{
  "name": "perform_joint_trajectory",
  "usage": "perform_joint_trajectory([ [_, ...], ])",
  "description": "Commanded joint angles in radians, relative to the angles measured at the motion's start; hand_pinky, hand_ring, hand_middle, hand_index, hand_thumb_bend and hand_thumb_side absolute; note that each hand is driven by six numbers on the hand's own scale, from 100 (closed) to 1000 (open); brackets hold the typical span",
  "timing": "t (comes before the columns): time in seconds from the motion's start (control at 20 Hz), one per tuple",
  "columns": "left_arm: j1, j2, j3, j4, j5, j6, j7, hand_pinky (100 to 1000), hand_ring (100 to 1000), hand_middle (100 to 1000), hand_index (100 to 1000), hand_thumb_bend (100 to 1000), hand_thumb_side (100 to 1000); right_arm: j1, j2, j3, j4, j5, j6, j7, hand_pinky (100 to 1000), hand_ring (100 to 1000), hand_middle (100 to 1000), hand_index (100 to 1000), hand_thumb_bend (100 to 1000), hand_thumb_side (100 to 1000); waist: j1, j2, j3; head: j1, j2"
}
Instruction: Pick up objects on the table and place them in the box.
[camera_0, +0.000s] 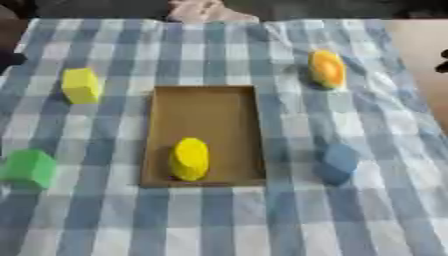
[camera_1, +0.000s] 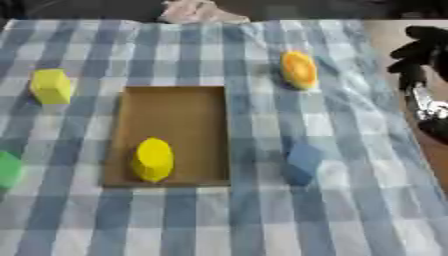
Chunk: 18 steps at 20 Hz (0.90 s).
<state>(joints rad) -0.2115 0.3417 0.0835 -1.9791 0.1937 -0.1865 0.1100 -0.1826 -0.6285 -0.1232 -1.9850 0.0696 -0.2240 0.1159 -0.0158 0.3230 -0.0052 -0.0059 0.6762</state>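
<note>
Right hand (camera_1: 418, 50) at the far right edge, fingers spread, holding nothing. Orange piece (camera_1: 299, 70) lies just left of it, long axis near-far: nearest target. Blue block (camera_1: 304, 163) nearer. Box (camera_1: 175, 100) centre, yellow oval (camera_1: 153, 159) already inside. Left hand just visible at the left edge.

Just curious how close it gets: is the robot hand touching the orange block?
Apart. The right eye view shows the robot hand at the right edge, with checked cloth plainly between it and the orange block.
</note>
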Motion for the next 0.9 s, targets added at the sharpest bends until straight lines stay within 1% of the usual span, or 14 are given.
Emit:
perform_joint_trajectory([
  [0.05,-0.005,0.018,0.002,-0.021,0.001,-0.001,-0.002,927,702,642,830,100,658,0.003,-0.120,0.007,-0.015,0.085,-0.063,-0.004,843,708,724,880,100,420,-0.004,-0.019,-0.001,0.003,-0.011],
  [0.15,-0.004,0.019,0.001,-0.021,0.000,0.000,-0.002,927,702,642,830,100,659,0.005,-0.176,0.018,-0.015,0.157,-0.103,-0.020,833,729,742,882,100,349,-0.005,-0.019,-0.003,0.004,-0.010],
  [0.2,-0.004,0.020,0.000,-0.021,0.000,0.001,-0.003,927,702,642,830,100,658,0.006,-0.201,0.025,-0.015,0.197,-0.123,-0.030,828,741,751,884,100,330,-0.006,-0.019,-0.003,0.004,-0.010],
  [0.25,-0.004,0.021,0.000,-0.021,0.000,0.001,-0.003,926,702,643,830,100,658,0.006,-0.224,0.033,-0.015,0.236,-0.142,-0.043,825,750,762,887,100,272,-0.006,-0.019,-0.003,0.004,-0.010],
  [0.3,-0.004,0.021,-0.001,-0.021,-0.001,0.001,-0.004,926,703,643,830,100,657,0.005,-0.246,0.041,-0.015,0.275,-0.159,-0.055,821,769,779,892,100,233,-0.006,-0.019,-0.003,0.004,-0.011],
  [0.4,-0.004,0.023,-0.001,-0.021,-0.001,0.000,-0.004,925,703,643,830,100,658,0.003,-0.288,0.060,-0.015,0.355,-0.190,-0.075,818,799,804,901,100,202,-0.006,-0.019,-0.002,0.002,-0.012],
  [0.5,-0.003,0.023,-0.002,-0.021,-0.001,0.001,-0.005,925,703,643,830,100,659,0.002,-0.325,0.086,-0.015,0.428,-0.211,-0.081,817,821,824,905,100,200,-0.006,-0.018,0.000,0.000,-0.014],
  [0.6,-0.004,0.023,-0.003,-0.021,0.000,0.001,-0.006,925,703,643,830,100,659,0.001,-0.357,0.114,-0.015,0.480,-0.220,-0.075,816,832,833,907,100,211,-0.006,-0.018,0.002,-0.002,-0.016],
  [0.75,-0.005,0.024,-0.006,-0.021,0.001,0.002,-0.009,925,703,643,829,100,660,-0.006,-0.393,0.158,-0.015,0.529,-0.222,-0.046,818,845,846,917,100,236,-0.007,-0.016,0.005,-0.006,-0.018],
  [0.9,-0.006,0.024,-0.008,-0.021,0.002,0.003,-0.011,924,703,643,829,100,661,-0.019,-0.407,0.194,-0.015,0.553,-0.225,-0.005,823,854,855,925,100,261,-0.007,-0.015,0.008,-0.009,-0.017],
])
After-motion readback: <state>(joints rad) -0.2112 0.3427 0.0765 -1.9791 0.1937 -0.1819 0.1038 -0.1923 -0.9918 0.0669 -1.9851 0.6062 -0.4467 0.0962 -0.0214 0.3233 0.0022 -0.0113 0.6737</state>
